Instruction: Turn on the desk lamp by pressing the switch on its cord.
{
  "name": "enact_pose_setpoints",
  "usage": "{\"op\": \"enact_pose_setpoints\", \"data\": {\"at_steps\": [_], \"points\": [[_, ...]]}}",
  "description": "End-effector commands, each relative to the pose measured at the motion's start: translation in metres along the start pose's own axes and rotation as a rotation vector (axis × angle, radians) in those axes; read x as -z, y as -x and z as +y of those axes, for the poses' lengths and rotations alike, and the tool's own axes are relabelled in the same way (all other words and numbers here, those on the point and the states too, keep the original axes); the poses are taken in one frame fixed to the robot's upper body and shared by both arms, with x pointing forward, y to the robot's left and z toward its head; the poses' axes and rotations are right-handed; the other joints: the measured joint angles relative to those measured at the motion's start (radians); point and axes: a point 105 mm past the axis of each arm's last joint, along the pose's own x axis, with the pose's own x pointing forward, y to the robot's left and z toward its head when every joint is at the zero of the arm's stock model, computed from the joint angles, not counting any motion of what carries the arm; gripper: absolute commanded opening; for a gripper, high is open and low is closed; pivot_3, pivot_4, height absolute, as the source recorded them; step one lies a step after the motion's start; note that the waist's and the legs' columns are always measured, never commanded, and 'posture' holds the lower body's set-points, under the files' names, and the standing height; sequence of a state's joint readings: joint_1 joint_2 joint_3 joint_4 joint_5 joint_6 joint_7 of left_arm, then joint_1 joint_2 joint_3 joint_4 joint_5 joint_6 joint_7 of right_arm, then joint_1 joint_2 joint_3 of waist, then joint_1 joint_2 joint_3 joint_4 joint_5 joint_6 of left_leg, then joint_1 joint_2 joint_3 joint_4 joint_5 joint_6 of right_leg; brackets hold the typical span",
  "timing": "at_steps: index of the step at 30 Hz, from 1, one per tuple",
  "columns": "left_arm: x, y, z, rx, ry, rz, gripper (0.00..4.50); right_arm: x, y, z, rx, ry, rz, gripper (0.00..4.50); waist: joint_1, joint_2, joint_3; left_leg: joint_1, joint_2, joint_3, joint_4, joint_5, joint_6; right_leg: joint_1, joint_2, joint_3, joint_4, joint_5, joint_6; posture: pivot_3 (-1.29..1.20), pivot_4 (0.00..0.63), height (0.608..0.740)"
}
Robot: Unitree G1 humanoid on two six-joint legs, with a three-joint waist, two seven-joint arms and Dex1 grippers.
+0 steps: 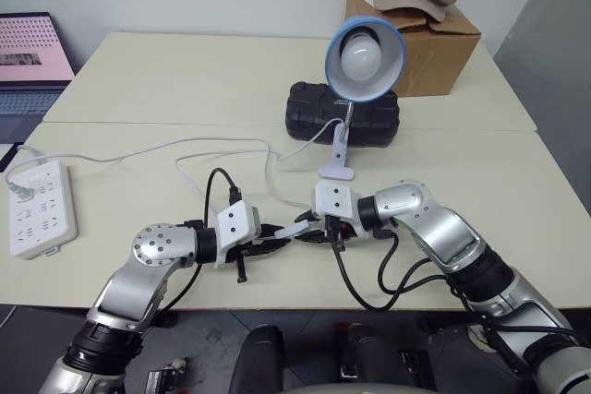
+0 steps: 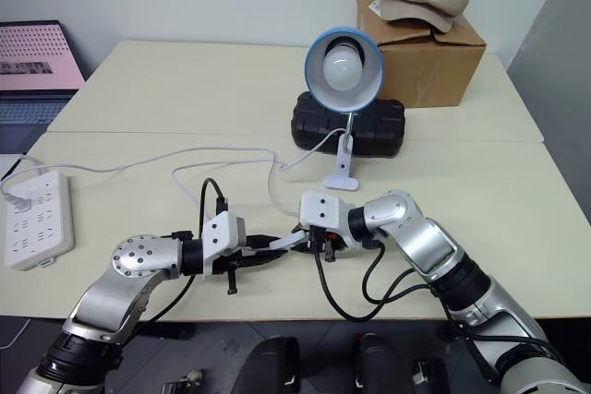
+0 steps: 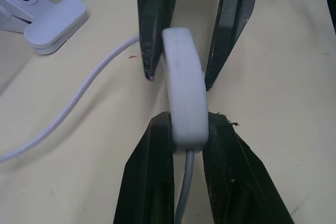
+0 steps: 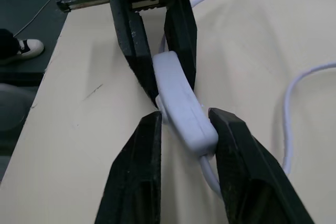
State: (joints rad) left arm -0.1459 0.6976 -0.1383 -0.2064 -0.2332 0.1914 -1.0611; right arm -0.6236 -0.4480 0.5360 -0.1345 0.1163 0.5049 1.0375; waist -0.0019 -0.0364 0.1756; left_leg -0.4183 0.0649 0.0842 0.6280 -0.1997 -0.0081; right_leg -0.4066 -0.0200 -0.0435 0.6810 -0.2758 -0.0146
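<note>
Above the near edge of the cream table [image 1: 185,89], the left gripper [image 1: 282,241] and right gripper [image 1: 312,231] meet tip to tip, the left clamped on one end of the white switch [image 3: 184,90], the right closing around the other. The cord [image 1: 222,147] trails back to the unlit desk lamp [image 1: 362,57], clipped upright well behind them.

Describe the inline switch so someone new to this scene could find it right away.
Start at the blue-rimmed desk lamp on the cream table and follow its thin white cord toward the near edge. There the left claw and the right claw meet, the left shut on one end of the switch, the right still partly open around the other. It is a slim white oblong, thicker than the cord and far smaller than the power strip.
</note>
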Motion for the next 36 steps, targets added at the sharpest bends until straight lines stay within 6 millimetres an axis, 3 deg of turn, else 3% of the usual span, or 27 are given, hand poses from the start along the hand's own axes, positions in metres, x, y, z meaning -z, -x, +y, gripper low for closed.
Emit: {"op": "enact_pose_setpoints", "data": {"at_steps": [1, 11, 13, 15, 22, 25, 29, 36], "points": [[-0.016, -0.001, 0.001, -0.009, -0.049, -0.050, 0.42, -0.010, 0.002, -0.005, 0.023, 0.033, -0.028, 0.89, 0.000, 0.000, 0.000, 0.000, 0.000, 0.000, 0.000, 0.000, 0.000, 0.000, 0.000, 0.000, 0.000, 0.000, 0.000, 0.00, 0.150, 0.740], [-0.017, -0.002, 0.002, -0.001, -0.067, -0.046, 0.42, -0.017, 0.003, 0.000, -0.008, 0.021, -0.082, 0.88, 0.000, 0.000, 0.000, 0.000, 0.000, 0.000, 0.000, 0.000, 0.000, 0.000, 0.000, 0.000, 0.000, 0.000, 0.000, 0.00, 0.150, 0.740], [-0.017, -0.001, 0.002, 0.000, -0.071, -0.045, 0.42, -0.019, 0.005, -0.003, 0.003, 0.019, -0.100, 1.59, 0.000, 0.000, 0.000, 0.000, 0.000, 0.000, 0.000, 0.000, 0.000, 0.000, 0.000, 0.000, 0.000, 0.000, 0.000, 0.00, 0.150, 0.740], [-0.017, -0.001, 0.003, 0.001, -0.077, -0.043, 0.42, -0.022, 0.009, -0.006, 0.018, 0.027, -0.110, 1.82, 0.000, 0.000, 0.000, 0.000, 0.000, 0.000, 0.000, 0.000, 0.000, 0.000, 0.000, 0.000, 0.000, 0.000, 0.000, 0.00, 0.150, 0.740], [-0.017, -0.002, 0.008, -0.010, -0.088, -0.040, 0.42, -0.026, 0.029, -0.010, 0.072, 0.062, -0.114, 3.59, 0.001, 0.000, 0.000, 0.000, 0.000, 0.000, 0.000, 0.000, 0.000, 0.000, 0.000, 0.000, 0.000, 0.000, 0.000, 0.00, 0.150, 0.740], [-0.011, -0.006, 0.017, -0.048, -0.109, -0.011, 0.42, -0.021, 0.050, -0.005, 0.114, 0.051, -0.094, 4.38, 0.004, 0.000, 0.000, 0.000, 0.000, 0.000, 0.000, 0.000, 0.000, 0.000, 0.000, 0.000, 0.000, 0.000, 0.000, 0.00, 0.150, 0.740], [-0.005, -0.012, 0.030, -0.087, -0.135, 0.019, 0.42, -0.009, 0.074, 0.004, 0.185, -0.003, -0.055, 4.49, 0.008, 0.000, 0.000, -0.001, -0.001, 0.000, 0.000, 0.000, 0.000, 0.000, 0.000, 0.000, -0.001, 0.000, 0.000, 0.00, 0.150, 0.740], [0.004, -0.026, 0.033, -0.056, -0.138, 0.026, 0.42, 0.011, 0.094, 0.010, 0.336, -0.074, 0.016, 4.49, 0.000, 0.000, 0.000, 0.000, 0.000, 0.000, 0.000, 0.000, 0.000, 0.000, 0.000, 0.000, 0.000, 0.000, 0.000, 0.00, 0.150, 0.740]]}}
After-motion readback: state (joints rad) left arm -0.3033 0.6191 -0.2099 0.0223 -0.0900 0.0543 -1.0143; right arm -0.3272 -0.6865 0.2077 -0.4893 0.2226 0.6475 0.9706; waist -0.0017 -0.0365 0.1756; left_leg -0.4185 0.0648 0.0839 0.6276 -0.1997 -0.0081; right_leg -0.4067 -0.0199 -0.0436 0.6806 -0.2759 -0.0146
